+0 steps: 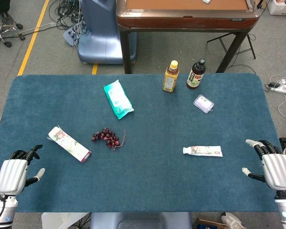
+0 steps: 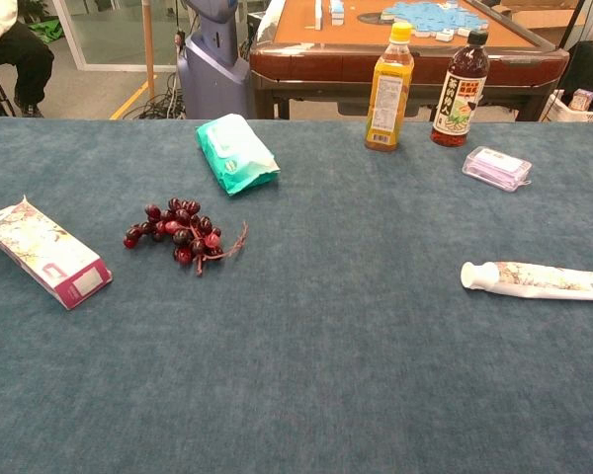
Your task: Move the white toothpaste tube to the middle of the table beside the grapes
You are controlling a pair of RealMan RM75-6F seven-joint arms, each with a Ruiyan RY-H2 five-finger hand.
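**Both hands idle at the near edge; tube lying untouched on the right**

I logged the scene from left to right. My left hand (image 1: pixel 16 169) sat at the near-left corner of the blue table (image 1: pixel 148 191), fingers apart, holding nothing. Just beyond it lay a floral carton (image 1: pixel 69 143), flat and angled, its torn end pointing away from me. The grapes (image 1: pixel 106 137) rested to its right, a dark red bunch with the stem trailing toward the right, near the carton but not touching it. Farther back I noted a green wipes packet (image 1: pixel 117 99), lying diagonally.

At the far edge, right of centre, two bottles stood upright side by side: a yellow-capped bottle (image 1: pixel 170 76) and a dark bottle (image 1: pixel 196 74). Just in front of them sat a small clear case (image 1: pixel 203 103) with something lilac inside.

The white toothpaste tube (image 1: pixel 202 151) lay flat on the right half, cap pointing left toward the grapes, well apart from them. My right hand (image 1: pixel 274 164) hovered at the near-right corner, fingers spread, empty, apart from the tube. The chest view showed neither hand.
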